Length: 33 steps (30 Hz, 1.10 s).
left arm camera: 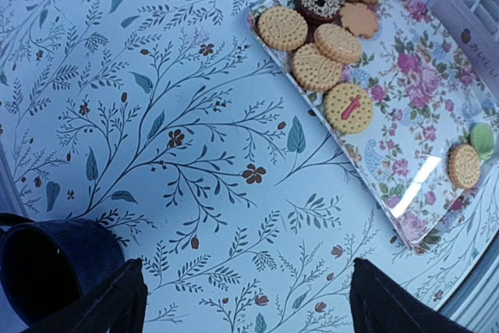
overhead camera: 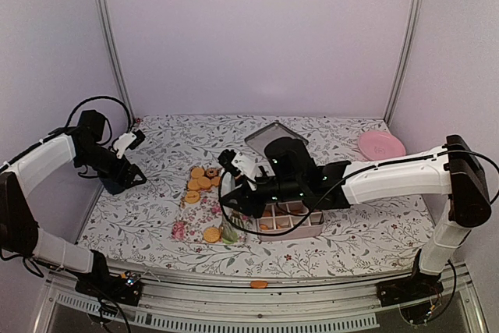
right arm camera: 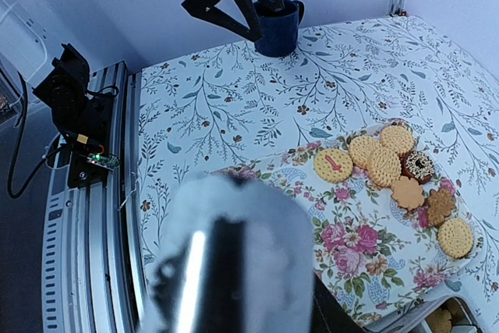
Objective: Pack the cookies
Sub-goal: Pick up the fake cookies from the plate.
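Observation:
Several cookies (overhead camera: 201, 179), mostly golden with one dark brown, lie in a cluster on a floral tray (overhead camera: 187, 212). They also show in the left wrist view (left arm camera: 316, 44) and the right wrist view (right arm camera: 386, 165). One golden cookie (overhead camera: 211, 235) and a green one (overhead camera: 228, 232) lie at the tray's near end. My right gripper (overhead camera: 229, 212) hangs well above the green cookie. In its own view a blurred white and dark shape (right arm camera: 234, 263) fills the foreground and hides the jaws. My left gripper (left arm camera: 249, 302) is wide open and empty over the cloth, beside a dark blue mug (left arm camera: 47, 271).
A compartmented box (overhead camera: 292, 220) with some cookies stands right of the tray, under the right arm. A metal lid (overhead camera: 267, 136) lies behind it and a pink plate (overhead camera: 381, 145) at the far right. One cookie (overhead camera: 259, 284) lies on the front rail.

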### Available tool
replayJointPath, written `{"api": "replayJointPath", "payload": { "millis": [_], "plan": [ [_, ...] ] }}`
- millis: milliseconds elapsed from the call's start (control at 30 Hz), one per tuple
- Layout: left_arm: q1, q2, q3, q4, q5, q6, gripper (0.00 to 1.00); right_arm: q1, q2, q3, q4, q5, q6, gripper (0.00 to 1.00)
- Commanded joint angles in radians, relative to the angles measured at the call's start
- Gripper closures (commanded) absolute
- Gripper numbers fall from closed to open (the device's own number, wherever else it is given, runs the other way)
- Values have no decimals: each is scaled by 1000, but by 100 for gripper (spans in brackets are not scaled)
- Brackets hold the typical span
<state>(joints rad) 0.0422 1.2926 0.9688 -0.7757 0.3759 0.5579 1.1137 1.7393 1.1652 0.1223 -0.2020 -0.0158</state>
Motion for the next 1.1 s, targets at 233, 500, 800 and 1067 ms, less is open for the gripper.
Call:
{"api": "replayJointPath", "payload": {
  "millis": [233,500,800,1067],
  "plan": [
    [-1,-8,1,0,0,10,9,-29,5,-29,19,40,-14,65],
    [-1,-4,5,0,6,7,9,-61,-18,-6,19,146,-60,67],
    [-1,-9,4,0,0,11,9,-62,31,37,66,175,-57,67],
    [-1,-8,4,0,8,11,9,-45,-34,15,92,123,-21,66]
  ]
}}
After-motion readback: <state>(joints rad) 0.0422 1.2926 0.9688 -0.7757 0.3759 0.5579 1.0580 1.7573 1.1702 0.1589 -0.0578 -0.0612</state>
